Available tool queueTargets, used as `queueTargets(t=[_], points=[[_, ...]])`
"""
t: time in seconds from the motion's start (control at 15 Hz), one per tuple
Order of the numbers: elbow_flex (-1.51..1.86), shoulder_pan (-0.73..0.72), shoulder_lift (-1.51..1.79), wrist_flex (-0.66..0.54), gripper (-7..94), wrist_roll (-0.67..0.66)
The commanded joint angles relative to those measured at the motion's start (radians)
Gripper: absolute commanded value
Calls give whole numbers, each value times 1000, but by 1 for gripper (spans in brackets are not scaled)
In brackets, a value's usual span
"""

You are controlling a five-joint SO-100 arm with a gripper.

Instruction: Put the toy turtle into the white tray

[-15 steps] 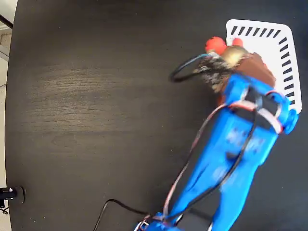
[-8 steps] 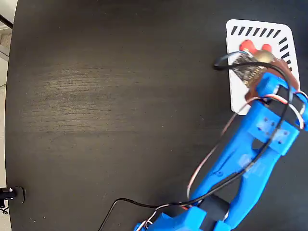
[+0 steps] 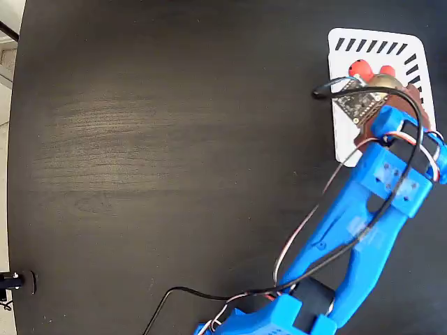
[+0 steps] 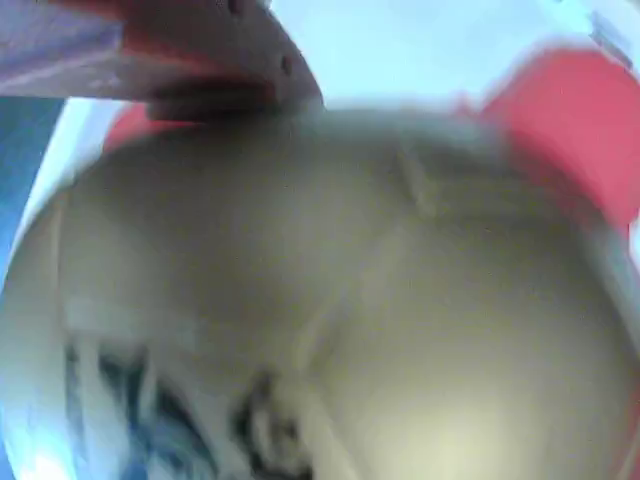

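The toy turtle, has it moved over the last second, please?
Yes. The toy turtle has been carried rightward, from the white tray's left edge to over the tray.

Dark wood-grain table (image 3: 140, 139), soft sheen across its left half; pale floor strip (image 3: 8, 77) beyond.

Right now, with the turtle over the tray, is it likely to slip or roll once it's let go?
The turtle has a smooth, glossy domed shell, so it probably slides easily against the tool. It looks like rigid plastic, likely light and stiff. Its red feet poke out over the white tray, so set down belly first it should sit rather than roll.
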Motion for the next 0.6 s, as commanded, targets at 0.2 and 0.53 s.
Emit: queueTargets(t=[0.2,0.53], points=[[25,12,60,-11,57,-2],[63,11,114,-18,60,5]])
